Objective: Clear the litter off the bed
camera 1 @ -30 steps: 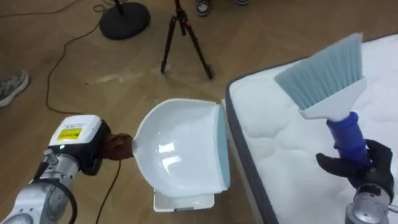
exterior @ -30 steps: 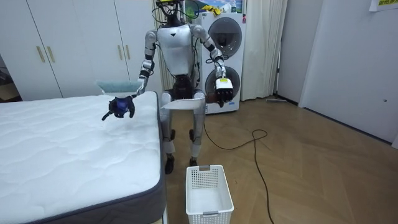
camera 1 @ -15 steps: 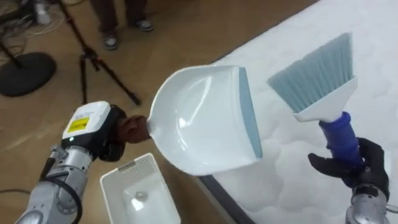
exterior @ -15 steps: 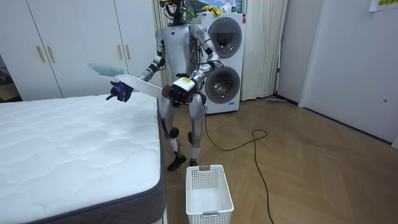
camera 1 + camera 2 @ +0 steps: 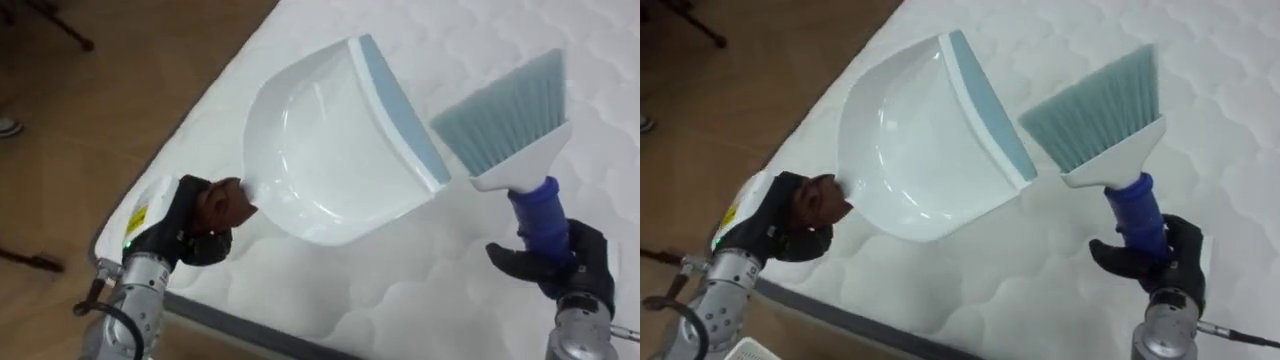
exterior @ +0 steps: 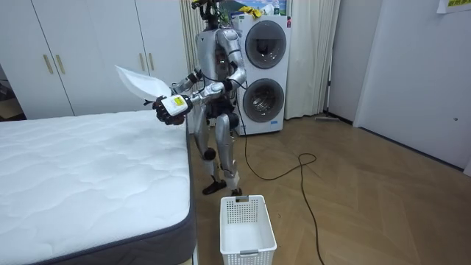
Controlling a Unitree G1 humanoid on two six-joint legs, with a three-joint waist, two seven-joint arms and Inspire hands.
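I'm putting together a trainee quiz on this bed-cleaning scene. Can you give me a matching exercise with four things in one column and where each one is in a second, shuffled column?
Things:
1. dustpan
2. brush
3. basket
4. mattress

Places:
A. on the wooden floor near the mattress corner
B. gripped in the right robot hand
C. below both tools
D. gripped by its handle in the left robot hand

Pairs: 1-D, 2-B, 3-A, 4-C.
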